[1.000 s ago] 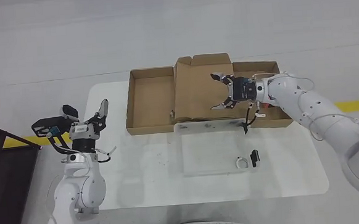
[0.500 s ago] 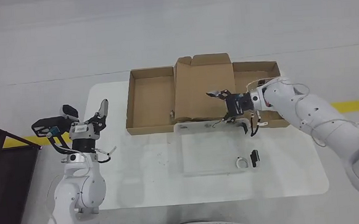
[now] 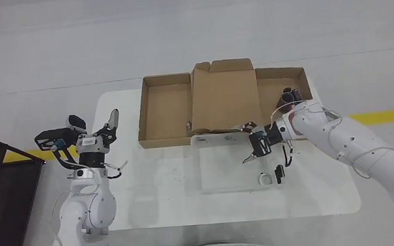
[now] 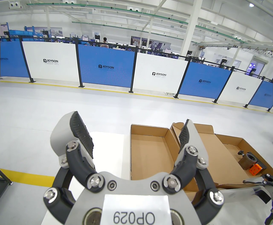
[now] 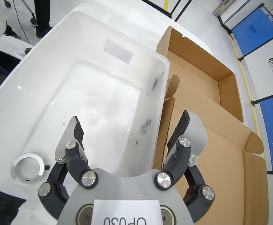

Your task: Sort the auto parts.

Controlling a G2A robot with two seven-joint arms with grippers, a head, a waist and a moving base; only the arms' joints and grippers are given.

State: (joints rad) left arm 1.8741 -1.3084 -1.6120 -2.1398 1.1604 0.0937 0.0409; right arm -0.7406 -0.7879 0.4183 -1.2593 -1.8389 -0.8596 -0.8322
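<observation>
Claws, top view: your right claw (image 3: pixel 244 144) hangs spread above the clear bin (image 3: pixel 220 170) mid-counter (image 3: pixel 143 191); left claw (image 3: pixel 95 122) apart at the counter's left edge.
Left wrist view: auto parts (image 4: pixel 248 160) in the cardboard box's (image 4: pixel 149 153) right compartment.
Right wrist view: ring (image 5: pixel 15 170) in the bin.

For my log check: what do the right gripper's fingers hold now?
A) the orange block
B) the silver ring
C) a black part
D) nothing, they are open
D: the right gripper has its fingers spread with nothing gripped, above the clear bin; the silver ring lies apart on the bin's floor.
</observation>
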